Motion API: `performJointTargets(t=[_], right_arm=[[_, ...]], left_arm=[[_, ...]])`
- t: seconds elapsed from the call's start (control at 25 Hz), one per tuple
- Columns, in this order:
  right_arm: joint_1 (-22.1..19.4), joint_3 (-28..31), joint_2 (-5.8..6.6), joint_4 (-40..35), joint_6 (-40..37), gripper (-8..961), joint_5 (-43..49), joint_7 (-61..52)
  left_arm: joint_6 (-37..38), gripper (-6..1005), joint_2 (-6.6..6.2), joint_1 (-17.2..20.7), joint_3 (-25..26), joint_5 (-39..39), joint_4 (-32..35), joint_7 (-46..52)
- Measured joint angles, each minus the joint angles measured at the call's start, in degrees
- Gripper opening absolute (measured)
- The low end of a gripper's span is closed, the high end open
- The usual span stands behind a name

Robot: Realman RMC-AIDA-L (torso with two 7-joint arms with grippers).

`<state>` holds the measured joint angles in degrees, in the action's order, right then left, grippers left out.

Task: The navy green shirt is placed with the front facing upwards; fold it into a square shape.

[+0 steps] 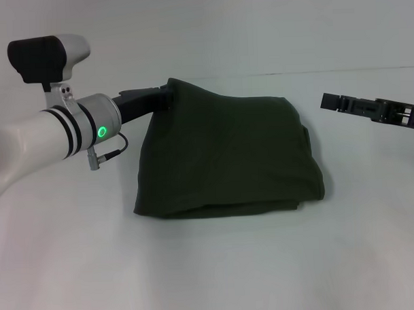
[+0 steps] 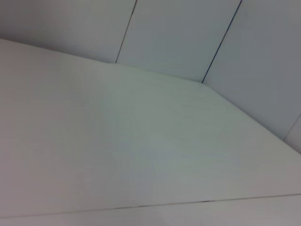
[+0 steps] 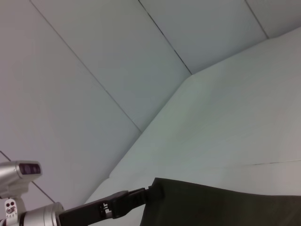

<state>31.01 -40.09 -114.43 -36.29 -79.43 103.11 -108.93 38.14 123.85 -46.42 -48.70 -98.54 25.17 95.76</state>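
plain dark olive-green shirt (image 1: 227, 151), white table (image 1: 218, 270), white-and-black left arm (image 1: 50, 130) with green light (image 1: 102, 131)

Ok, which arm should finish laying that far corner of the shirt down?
The left. Its hand is already at the navy green shirt's raised far-left corner, apparently gripping it, though fabric hides the fingers. The right hand hangs clear of the cloth, off its right side.
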Motion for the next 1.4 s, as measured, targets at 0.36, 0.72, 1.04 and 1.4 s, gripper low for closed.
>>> performJointTargets(t=[0.36, 0.72, 1.04, 1.4], right_arm=[[-0.1, -0.1, -0.49, 0.0, 0.7, 858, 0.1, 1.0], [0.1, -0.5, -0.77, 0.0, 2.3, 860, 0.2, 2.6], [0.0, -0.2, -0.54, -0.4, 0.8, 862, 0.0, 2.9], [-3.0, 3.2, -0.90, -0.7, -10.1, 864, -0.3, 12.6]], left_arm=[[-0.7, 166, 0.15, 0.4, -0.5, 0.3, 0.7, -0.1], [0.4, 280, -0.12, 2.9, 0.5, 0.7, 5.0, 1.5], [15.0, 530, 0.14, 11.8, 2.0, 2.9, 13.6, 5.5], [43.7, 675, 0.28, 19.1, 14.0, 5.9, 15.4, 1.2]])
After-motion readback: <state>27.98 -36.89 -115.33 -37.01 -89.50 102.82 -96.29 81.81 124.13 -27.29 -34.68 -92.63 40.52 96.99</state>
